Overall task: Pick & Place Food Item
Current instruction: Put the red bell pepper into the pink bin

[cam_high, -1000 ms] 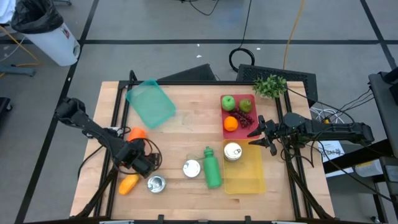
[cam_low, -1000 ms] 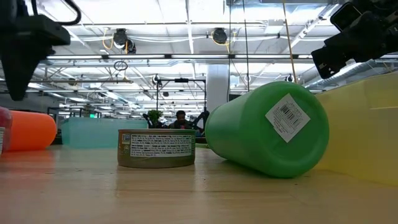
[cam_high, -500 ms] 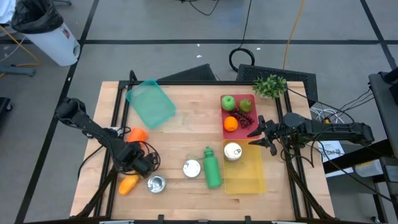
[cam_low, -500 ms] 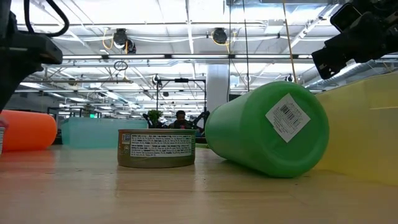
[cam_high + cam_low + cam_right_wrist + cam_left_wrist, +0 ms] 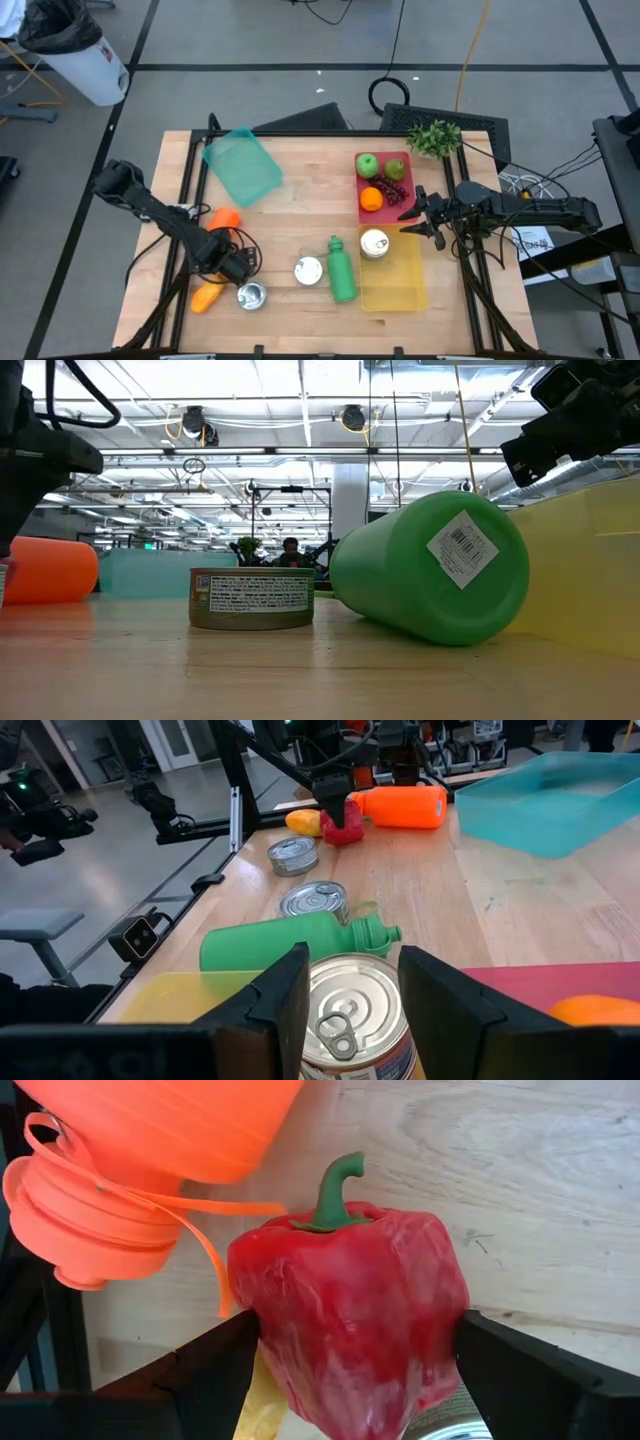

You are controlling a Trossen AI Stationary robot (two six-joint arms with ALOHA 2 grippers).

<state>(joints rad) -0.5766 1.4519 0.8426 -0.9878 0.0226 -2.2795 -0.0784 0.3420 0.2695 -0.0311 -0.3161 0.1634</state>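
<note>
Left gripper [image 5: 350, 1370] lowers slightly since earlier; wide fingers straddle red pepper [image 5: 350, 1320], stem pointing forward. Right gripper [image 5: 350, 982] hovers near can [image 5: 352, 1010], holding nothing.

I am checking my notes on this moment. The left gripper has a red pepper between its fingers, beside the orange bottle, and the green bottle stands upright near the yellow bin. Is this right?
One detail is wrong: the green bottle lies on its side, as the high view shows. The left gripper does have the red pepper between its fingers beside the orange bottle, and the green bottle is near the yellow bin.
</note>
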